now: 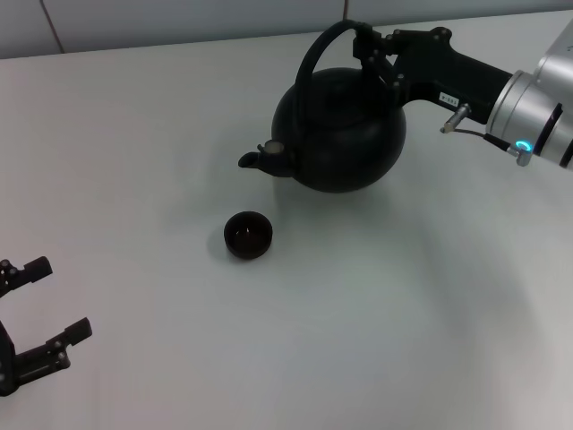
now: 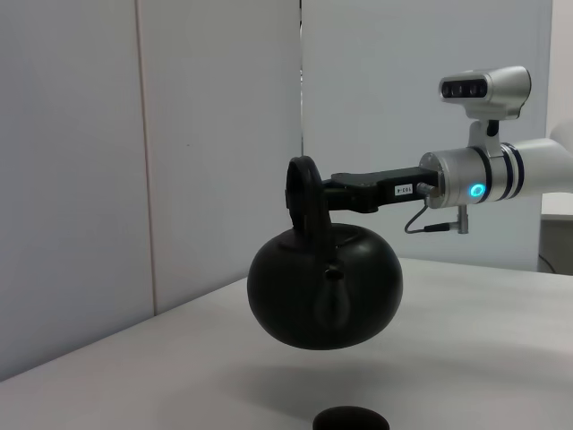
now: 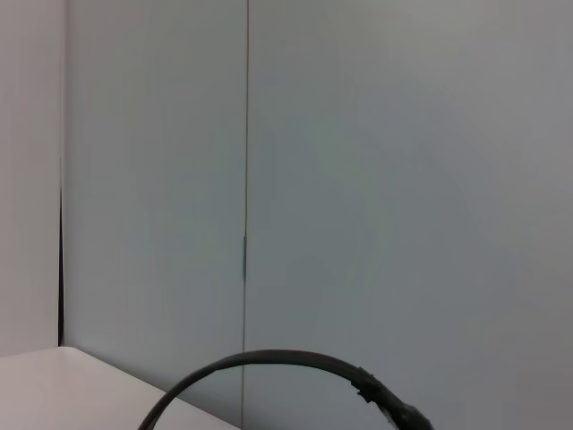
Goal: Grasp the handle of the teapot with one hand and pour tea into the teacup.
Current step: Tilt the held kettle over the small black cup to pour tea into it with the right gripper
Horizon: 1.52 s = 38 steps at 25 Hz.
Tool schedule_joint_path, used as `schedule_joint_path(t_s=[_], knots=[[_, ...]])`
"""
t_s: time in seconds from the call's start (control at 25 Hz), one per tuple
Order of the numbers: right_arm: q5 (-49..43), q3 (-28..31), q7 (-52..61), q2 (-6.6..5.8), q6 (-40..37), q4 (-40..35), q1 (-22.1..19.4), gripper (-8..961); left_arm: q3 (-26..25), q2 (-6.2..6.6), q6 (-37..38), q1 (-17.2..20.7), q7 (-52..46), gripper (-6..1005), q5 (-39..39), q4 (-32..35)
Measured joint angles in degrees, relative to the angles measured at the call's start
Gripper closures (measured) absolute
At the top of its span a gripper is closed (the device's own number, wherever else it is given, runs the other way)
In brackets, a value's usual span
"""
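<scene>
The teapot (image 1: 345,130) was held clear above the table (image 1: 161,134), its spout (image 1: 255,159) pointed toward the teacup (image 1: 248,235), which sat just beside its shadow. The handle (image 1: 327,49) was clamped by the right gripper (image 1: 374,55). The left gripper (image 1: 45,305) was parked well apart, fingers spread, nothing held.
</scene>
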Motion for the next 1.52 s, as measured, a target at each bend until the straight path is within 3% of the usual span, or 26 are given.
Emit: schedule_joint_path(t_s=[0.76, 1.52], knots=[[0.1, -9.1, -10.1, 0.10, -2.8, -7.7, 0.5, 871, -1.7, -0.61, -1.4, -0.5, 0.0, 140, 0.0, 0.3], [0.2, -13.1, -15.5, 0.06, -3.1, -11.2, 0.8, 870, -2.9, -0.79, -1.5, -1.2, -0.5, 140, -0.3, 0.3]])
